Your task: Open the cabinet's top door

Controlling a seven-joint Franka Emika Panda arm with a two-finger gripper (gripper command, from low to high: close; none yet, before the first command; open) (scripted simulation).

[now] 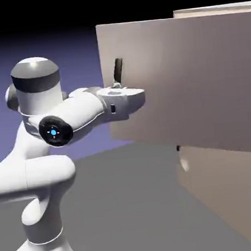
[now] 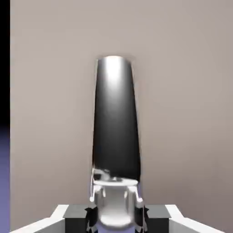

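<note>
Top door (image 1: pixel 183 82) open, swung out from cabinet (image 1: pixel 229 193); gripper (image 2: pixel 116 218) clamped on dark handle (image 2: pixel 116 123) nr door's edge, at ext. view's left. Lower door (image 1: pixel 225 185) shut.

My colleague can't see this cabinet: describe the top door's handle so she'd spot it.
On the cabinet, find the top door, swung open. Its handle is a short dark upright bar near the free edge, and unlike the lower dark piece, it has the gripper closed on it.
</note>
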